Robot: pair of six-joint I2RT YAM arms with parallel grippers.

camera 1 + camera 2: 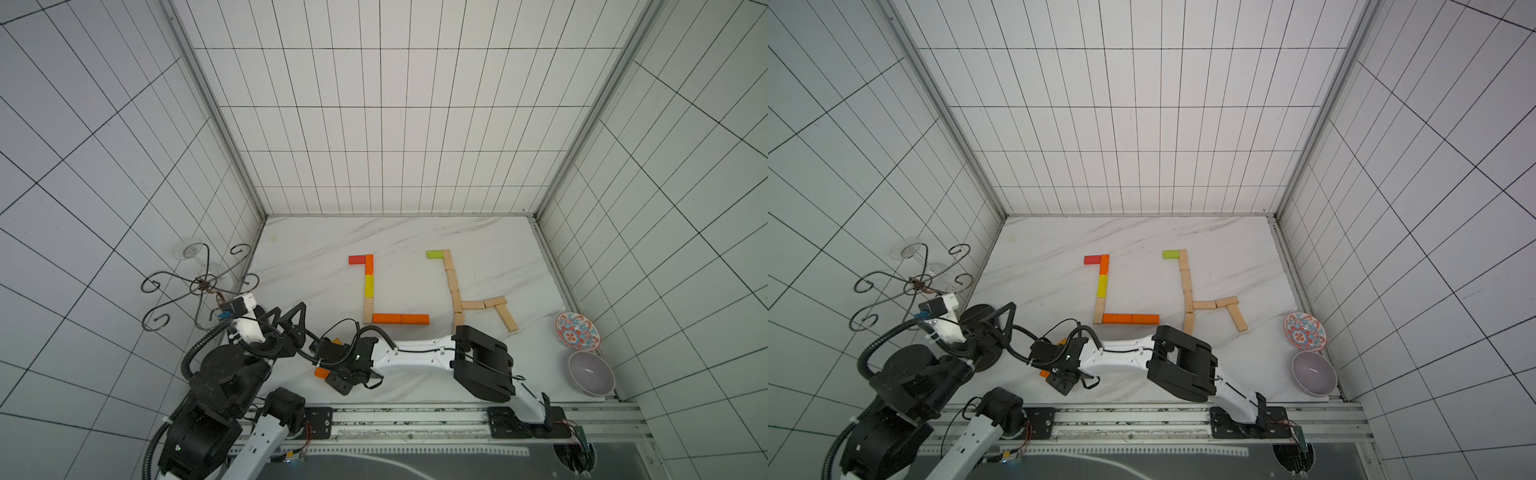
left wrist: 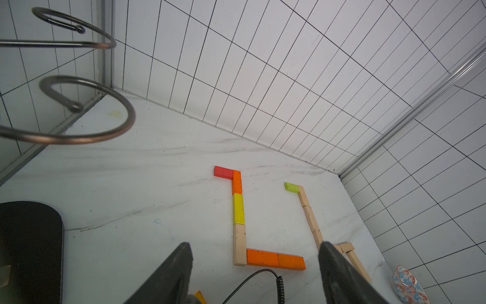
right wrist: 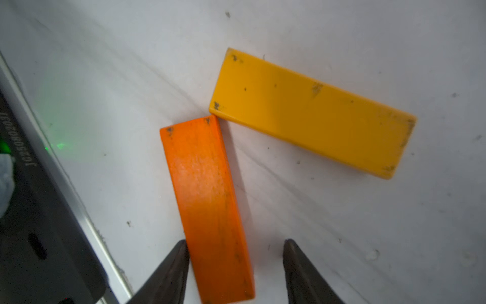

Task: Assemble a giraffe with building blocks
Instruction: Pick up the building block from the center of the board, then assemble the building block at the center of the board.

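Two flat block figures lie on the marble table: a coloured one with a red block [image 1: 356, 259], a yellow block [image 1: 369, 285] and an orange base row [image 1: 400, 318], and a natural-wood one [image 1: 453, 286] with a green block [image 1: 434, 254]. Near the front lie a loose orange block [image 3: 207, 205] and an amber block [image 3: 313, 113], corners touching. My right gripper [image 3: 235, 247] straddles the orange block's end; one finger touches it and the other stands clear, so it is open. My left gripper [image 2: 255, 250] hangs open and empty at the left, facing the coloured figure.
A metal scroll rack [image 1: 199, 286] with a glass stands at the left wall, close to the left arm. A patterned bowl [image 1: 577, 331] and a lilac bowl [image 1: 591, 372] sit at the right edge. The arms' mounting rail [image 1: 415, 415] runs along the front.
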